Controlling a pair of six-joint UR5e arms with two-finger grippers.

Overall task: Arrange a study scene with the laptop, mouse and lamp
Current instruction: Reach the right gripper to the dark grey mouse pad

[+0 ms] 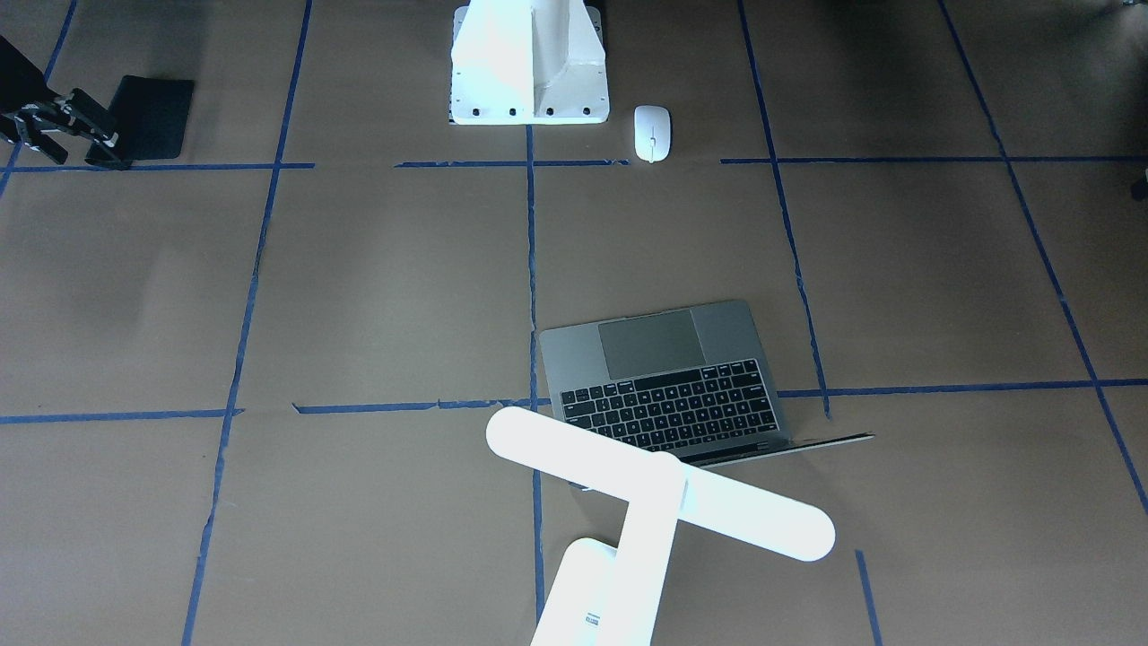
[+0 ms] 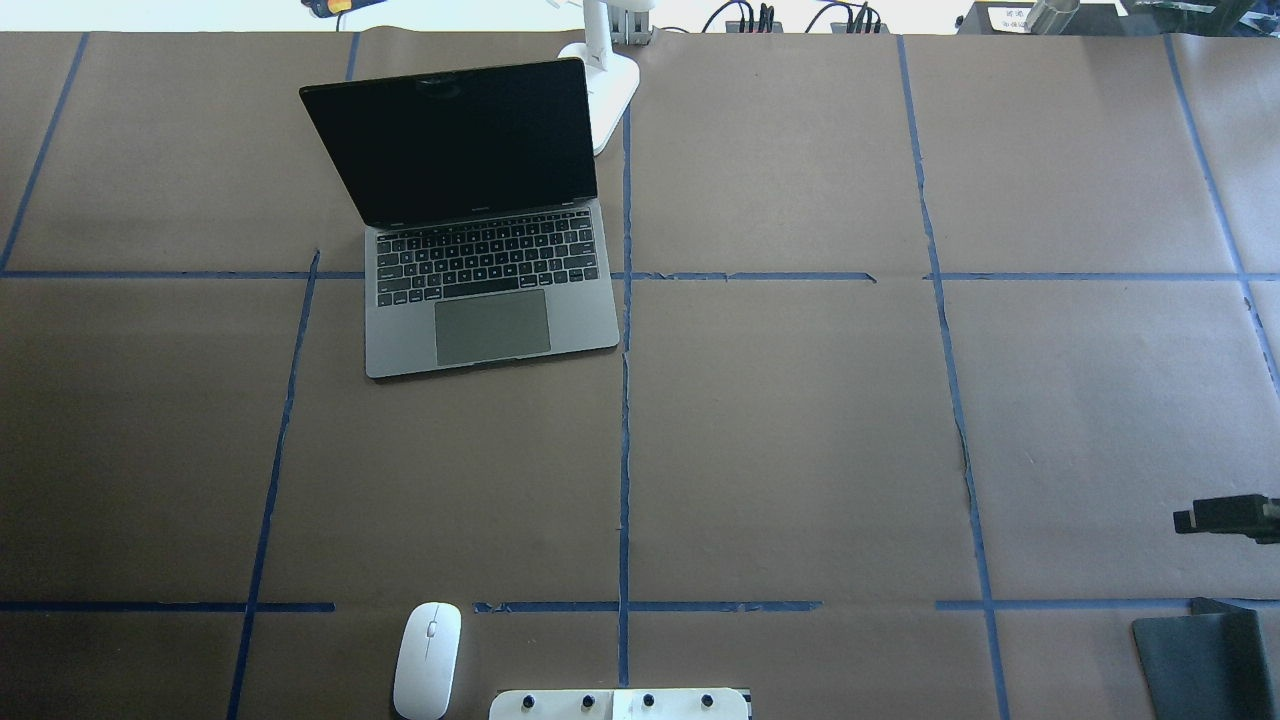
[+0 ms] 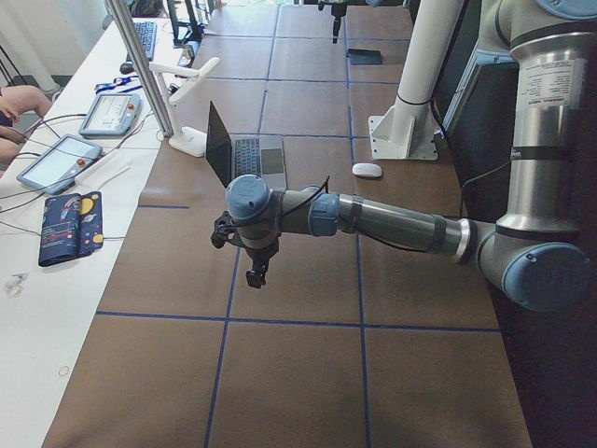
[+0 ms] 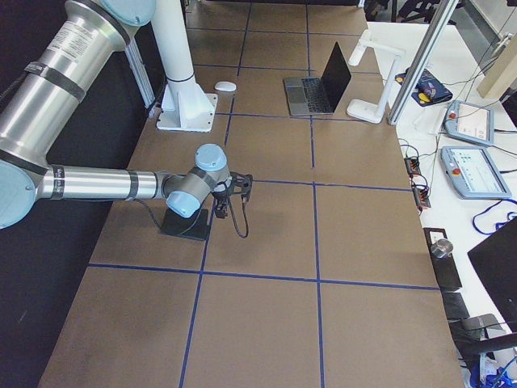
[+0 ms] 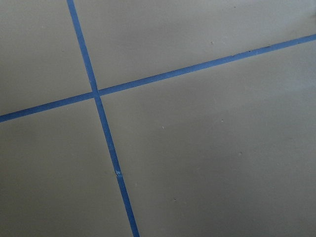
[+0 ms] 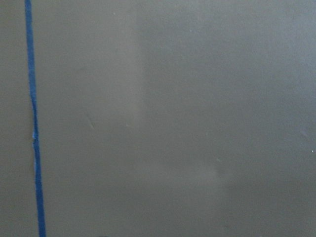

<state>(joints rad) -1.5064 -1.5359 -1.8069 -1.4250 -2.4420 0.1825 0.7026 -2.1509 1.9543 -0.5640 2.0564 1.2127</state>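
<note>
Robotics lab: tape-gridded table [image 2: 800, 450], teach pendants [image 4: 475, 172], pedestal-mounted robot arms [image 3: 392, 219].

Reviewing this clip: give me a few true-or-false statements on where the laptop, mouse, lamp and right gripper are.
1. The laptop has its lid open. True.
2. The mouse lies on the laptop's trackpad. False: it lies beside the white pedestal, well apart from the laptop.
3. The lamp stands behind the laptop's screen, on the side away from the robot. True.
4. The right gripper holds the mouse. False: its fingers hold nothing, and it is near the black pad.
</note>
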